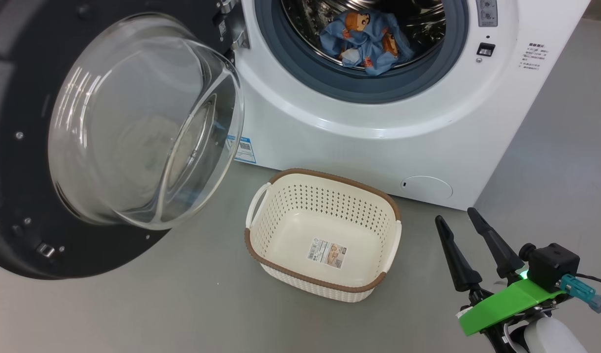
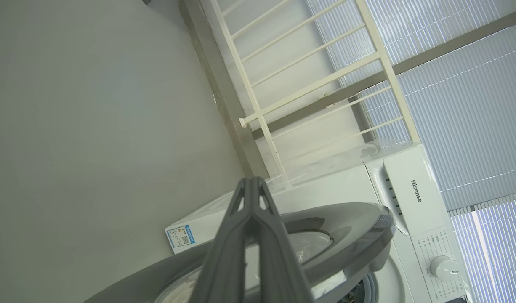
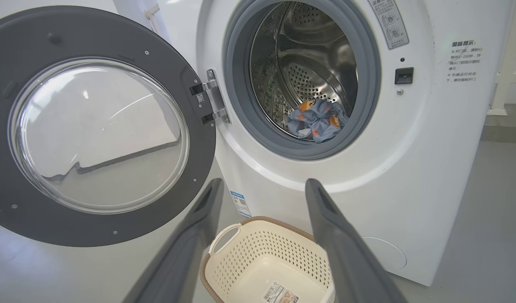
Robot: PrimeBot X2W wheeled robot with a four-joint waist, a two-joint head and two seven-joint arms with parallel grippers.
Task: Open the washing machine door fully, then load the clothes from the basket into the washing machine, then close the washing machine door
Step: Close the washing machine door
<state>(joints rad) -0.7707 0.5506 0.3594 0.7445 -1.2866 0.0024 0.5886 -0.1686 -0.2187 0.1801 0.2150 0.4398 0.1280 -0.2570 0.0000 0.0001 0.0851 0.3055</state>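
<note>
My right pincer (image 1: 455,214) stands spread at four o'clock from the perforated cream basket (image 1: 325,174); my left pincer (image 2: 251,185) is pressed together. Crumpled blue clothes (image 1: 366,41) lie in the steel drum (image 3: 308,71).

1. The washing machine (image 1: 379,142) stands on the floor (image 1: 183,309), behind everything else.
2. The washing machine door (image 1: 16,196) hangs swung out to the left of the opening, hinged at the opening's left edge.
3. The clothes (image 1: 366,41) lie in the drum (image 1: 428,19), at its bottom near the front.
4. The basket (image 1: 330,176) sits on the floor before the machine, below the opening and right of the door, touching neither.
5. The right gripper (image 1: 455,214) is right of the basket, apart from it.
</note>
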